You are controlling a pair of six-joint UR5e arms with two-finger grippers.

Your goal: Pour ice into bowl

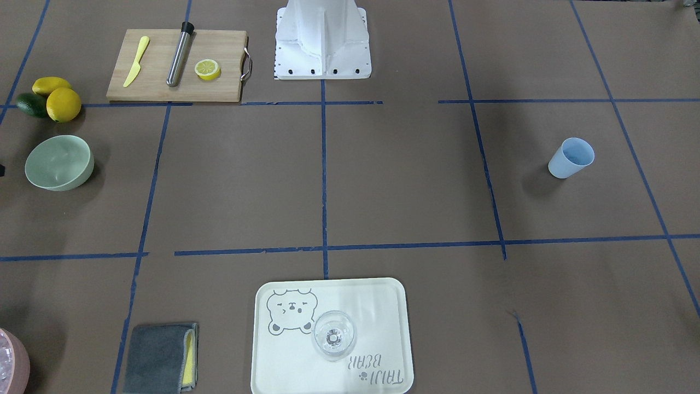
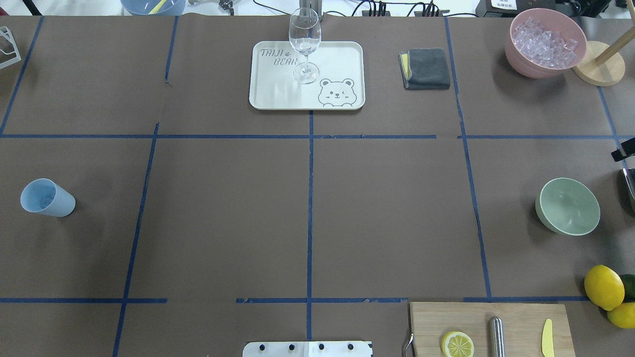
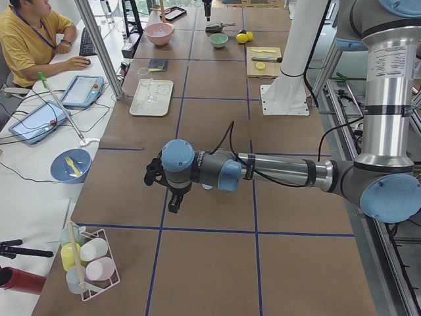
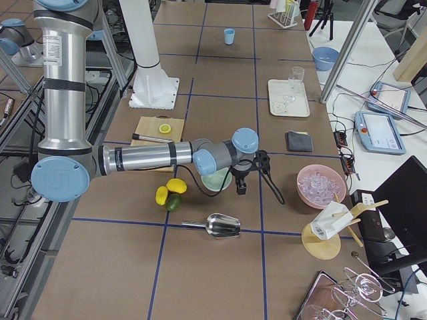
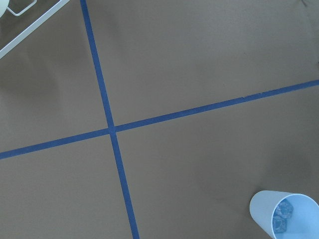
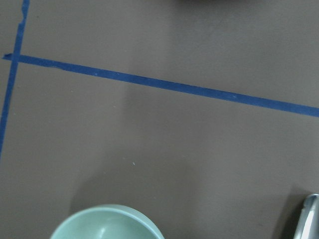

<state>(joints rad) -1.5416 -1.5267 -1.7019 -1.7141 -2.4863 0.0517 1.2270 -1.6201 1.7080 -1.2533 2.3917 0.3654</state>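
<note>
The pale sage-green bowl (image 2: pixel 568 206) stands upright at the table's right side; it also shows in the front view (image 1: pixel 59 162), the side view (image 4: pixel 217 179) and the right wrist view (image 6: pixel 107 224). It is empty. The blue cup (image 2: pixel 47 198) stands at the far left, and the left wrist view shows clear ice cubes (image 5: pixel 280 219) inside it. My left gripper (image 3: pixel 172 201) hovers near the cup; I cannot tell whether it is open. My right gripper (image 4: pixel 240 187) hangs beside the bowl; I cannot tell its state either.
A pink container (image 2: pixel 544 42) of ice stands at the back right beside a wooden stand (image 2: pixel 598 69). A metal scoop (image 4: pixel 223 225) lies right of the bowl. A tray (image 2: pixel 278 94) holds a glass (image 2: pixel 304 44). A grey cloth (image 2: pixel 425 68), lemons (image 2: pixel 603 286) and a cutting board (image 2: pixel 521 322) are also there.
</note>
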